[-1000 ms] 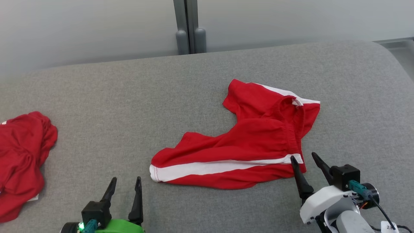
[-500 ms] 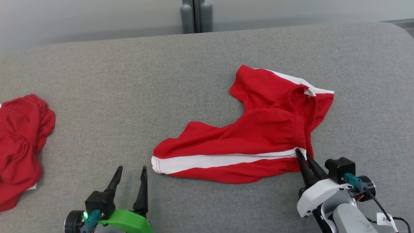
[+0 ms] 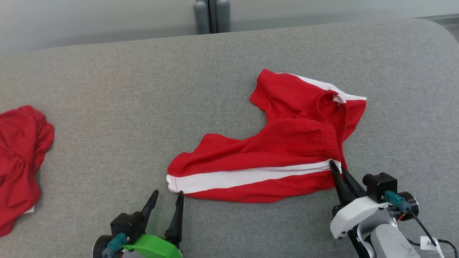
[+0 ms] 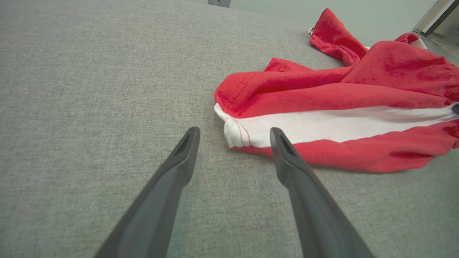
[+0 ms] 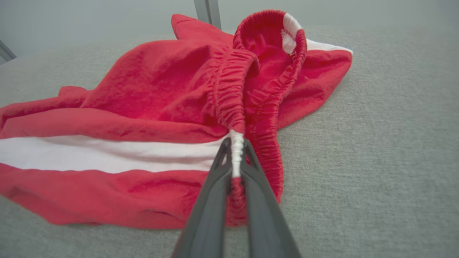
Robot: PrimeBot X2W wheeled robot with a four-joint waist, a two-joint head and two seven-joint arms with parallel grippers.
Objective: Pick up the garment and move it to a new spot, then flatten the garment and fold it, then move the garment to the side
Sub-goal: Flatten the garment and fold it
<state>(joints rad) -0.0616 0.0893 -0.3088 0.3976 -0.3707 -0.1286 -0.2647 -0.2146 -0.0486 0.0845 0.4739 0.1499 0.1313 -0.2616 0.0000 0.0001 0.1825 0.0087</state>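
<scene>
Two fingers of the right hand [image 3: 335, 165] are pinched shut on the waistband of the red shorts [image 3: 287, 147] (at the white stripe's end). The left hand [image 3: 168, 194] stands open, one fingertip just beside the leg hem. Farther to its left on the grey worktop [image 3: 107, 89] lies another red garment [image 3: 18, 154].
</scene>
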